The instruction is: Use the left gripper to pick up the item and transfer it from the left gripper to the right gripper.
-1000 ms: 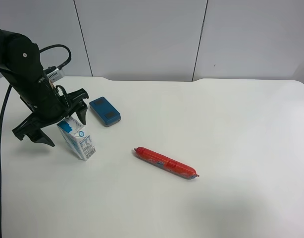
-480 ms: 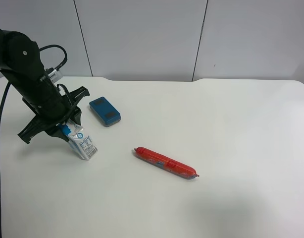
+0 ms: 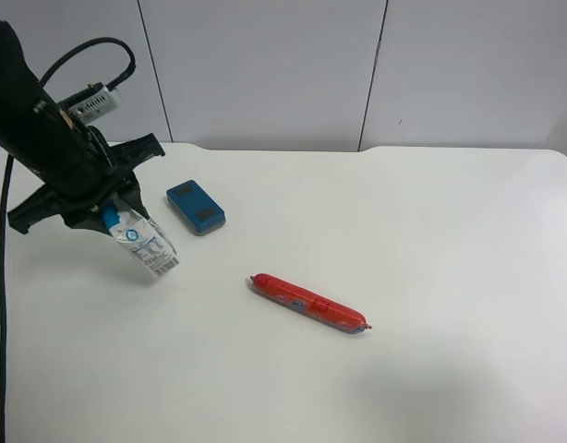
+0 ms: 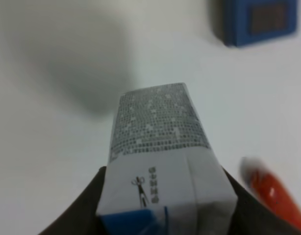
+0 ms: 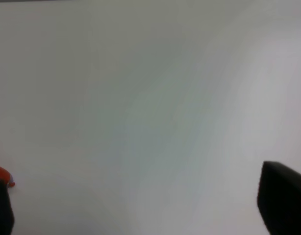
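Note:
The item, a small white milk carton point(image 3: 142, 242) with a blue top and barcode, hangs tilted above the table at the exterior high view's left. My left gripper point(image 3: 111, 214) is shut on its top end and holds it clear of the surface. In the left wrist view the carton point(image 4: 163, 147) fills the middle between the black fingers point(image 4: 87, 208). My right gripper shows only as two dark fingertips point(image 5: 283, 203) at the edges of the right wrist view, wide apart and empty over bare table. The right arm is out of the exterior high view.
A flat blue block point(image 3: 196, 207) lies just right of the carton and shows in the left wrist view point(image 4: 261, 19). A long red sausage point(image 3: 308, 303) lies mid-table; its tip shows in the right wrist view point(image 5: 1, 174). The white table point(image 3: 431, 240) meets a pale wall behind.
My left gripper closed on the carton and lifted it off the table, moving up and slightly back. The carton now hangs tilted. The block and sausage have not moved.

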You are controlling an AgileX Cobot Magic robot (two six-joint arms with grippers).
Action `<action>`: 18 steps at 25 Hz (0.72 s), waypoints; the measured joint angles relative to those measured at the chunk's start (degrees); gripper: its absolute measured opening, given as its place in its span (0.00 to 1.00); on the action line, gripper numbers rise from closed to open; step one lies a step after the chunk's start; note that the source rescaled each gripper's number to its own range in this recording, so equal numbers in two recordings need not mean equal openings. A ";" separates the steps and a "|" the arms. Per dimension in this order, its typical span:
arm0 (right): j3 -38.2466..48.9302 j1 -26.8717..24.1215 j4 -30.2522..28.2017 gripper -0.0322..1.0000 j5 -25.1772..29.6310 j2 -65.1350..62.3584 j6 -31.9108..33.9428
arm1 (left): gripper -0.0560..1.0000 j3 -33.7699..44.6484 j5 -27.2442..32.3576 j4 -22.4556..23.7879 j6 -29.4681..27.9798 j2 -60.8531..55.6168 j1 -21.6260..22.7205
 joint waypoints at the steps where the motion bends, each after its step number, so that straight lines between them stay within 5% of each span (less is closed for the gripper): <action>1: 0.00 0.00 0.00 1.00 0.00 0.00 0.00 | 0.06 0.00 1.19 -0.77 3.31 -1.43 0.00; 12: 0.00 0.00 0.00 1.00 0.00 0.00 0.00 | 0.06 0.04 9.98 -22.49 45.69 -8.89 -0.06; 18: 0.00 0.00 0.05 1.00 0.00 0.00 0.00 | 0.06 0.04 10.24 -26.88 63.10 -8.95 -0.06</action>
